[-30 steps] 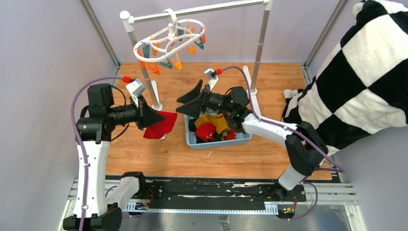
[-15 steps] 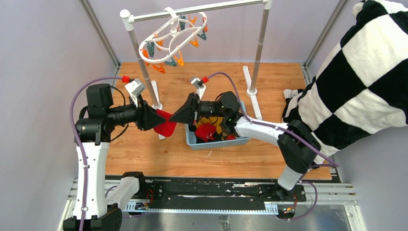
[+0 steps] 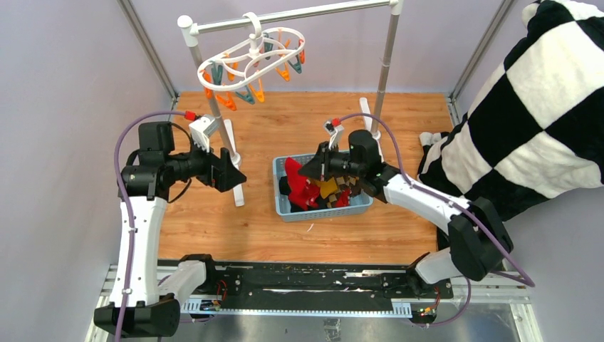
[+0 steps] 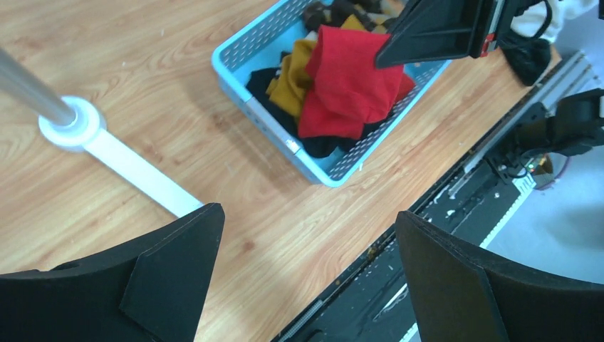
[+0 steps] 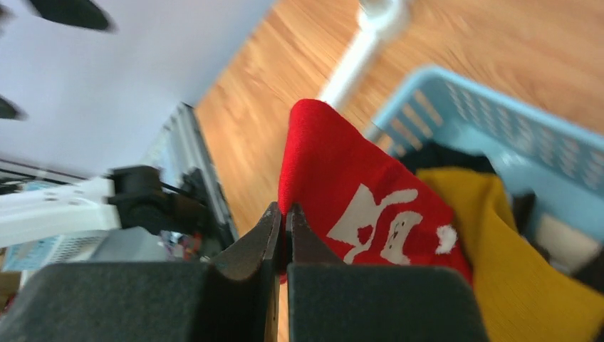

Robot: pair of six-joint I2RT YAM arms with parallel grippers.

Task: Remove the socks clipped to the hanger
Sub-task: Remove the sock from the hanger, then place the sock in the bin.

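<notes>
The white ring hanger (image 3: 251, 58) hangs from the rail with orange and teal pegs; no sock shows on it. My right gripper (image 3: 306, 171) is shut on a red sock (image 3: 293, 182) and holds it above the blue basket (image 3: 324, 211). In the right wrist view the fingertips (image 5: 286, 210) pinch the red sock (image 5: 342, 178) by its edge, above a mustard sock (image 5: 513, 271). Left of the basket, my left gripper (image 3: 237, 171) is open and holds nothing. Its wrist view shows its wide-apart jaws (image 4: 306, 235) over bare wood, with the red sock (image 4: 352, 82) hanging from the right gripper (image 4: 441, 32).
Several socks, mustard, dark and red, fill the basket (image 4: 285, 139). The grey rail stand's posts (image 3: 214, 107) (image 3: 384, 64) and white feet (image 4: 71, 125) flank it. A checkered blanket (image 3: 527, 107) lies at the right. The table's front rail (image 4: 456, 185) is near.
The left gripper opened and let go of the red sock, then stayed about where it was. The right gripper shut on the sock and carried it right, over the basket.
</notes>
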